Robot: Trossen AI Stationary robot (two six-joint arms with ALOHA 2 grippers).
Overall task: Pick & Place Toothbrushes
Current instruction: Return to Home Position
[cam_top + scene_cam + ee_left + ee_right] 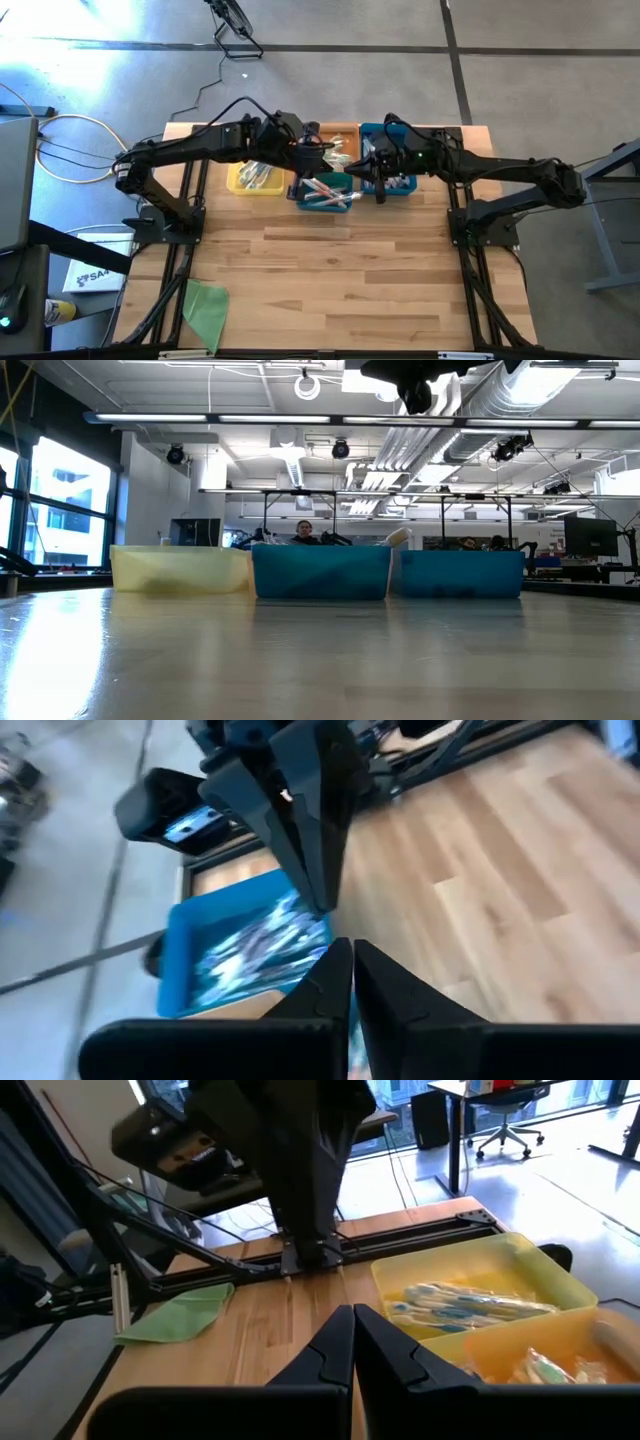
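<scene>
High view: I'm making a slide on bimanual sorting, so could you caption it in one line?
Left gripper and right gripper, both shut, hang close together above the row of bins holding toothbrushes.

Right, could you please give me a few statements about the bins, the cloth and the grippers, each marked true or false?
1. The green cloth lies inside the yellow bin. False: it lies on the table, apart from the bins.
2. The left gripper and the right gripper are both shut, holding nothing. True.
3. The yellow bin holds toothbrushes. True.
4. The blue bin is empty. False: it holds a pile of toothbrushes.
</scene>
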